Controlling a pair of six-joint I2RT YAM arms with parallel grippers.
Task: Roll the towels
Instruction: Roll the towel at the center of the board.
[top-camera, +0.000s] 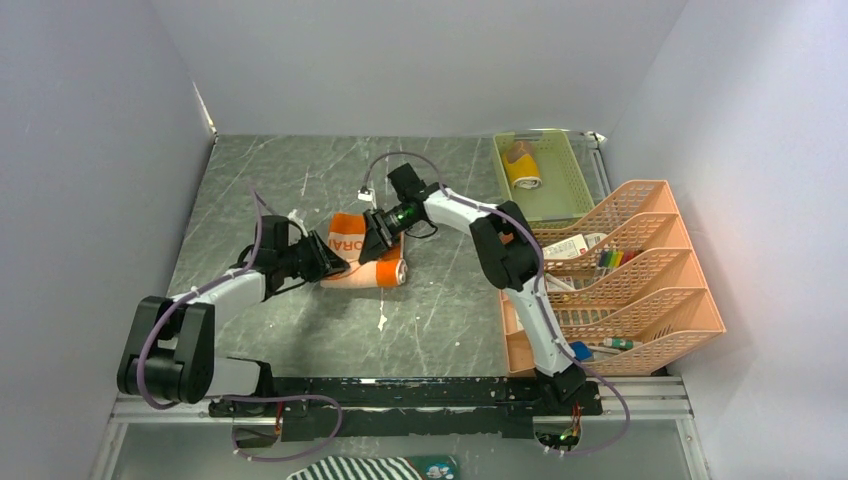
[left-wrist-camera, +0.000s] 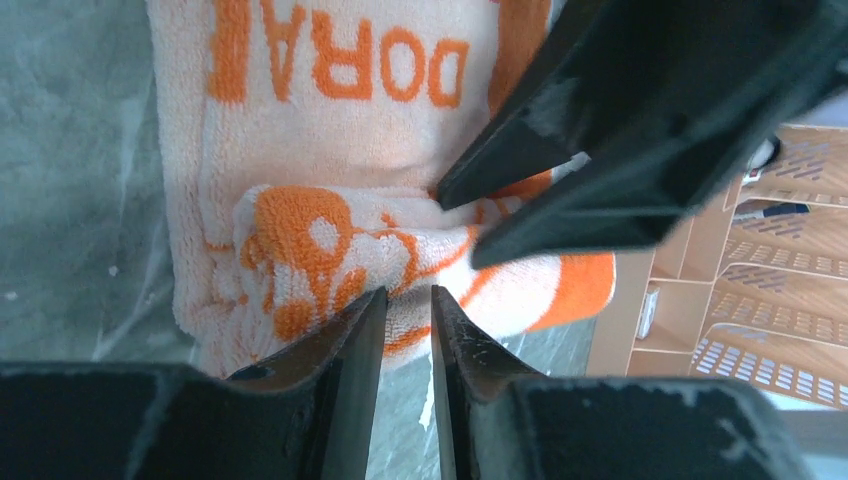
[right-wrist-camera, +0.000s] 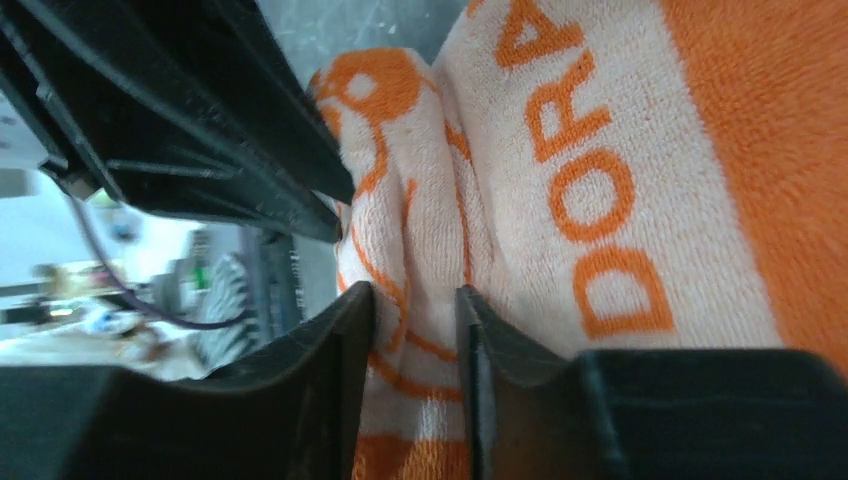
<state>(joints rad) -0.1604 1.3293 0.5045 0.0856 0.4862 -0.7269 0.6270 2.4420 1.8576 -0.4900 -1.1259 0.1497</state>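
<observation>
Your right claw (right-wrist-camera: 415, 300) pinches the orange towel (right-wrist-camera: 620, 150) at its rolled fold. Your left claw (left-wrist-camera: 403, 298), nearly closed, touches the roll; grip unclear.

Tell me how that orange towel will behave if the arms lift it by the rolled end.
Likely floppy: the orange towel is soft terry that bunches in the right gripper. Its rolled end would probably loosen and unroll, since nothing binds it. It looks light and grippy, not slippery.

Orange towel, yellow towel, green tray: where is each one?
orange towel (top-camera: 347, 235): top view, on its flat lettered part.
yellow towel (top-camera: 521, 168): top view, on the roll's side.
green tray (top-camera: 563, 176): top view, on its bare floor.
</observation>
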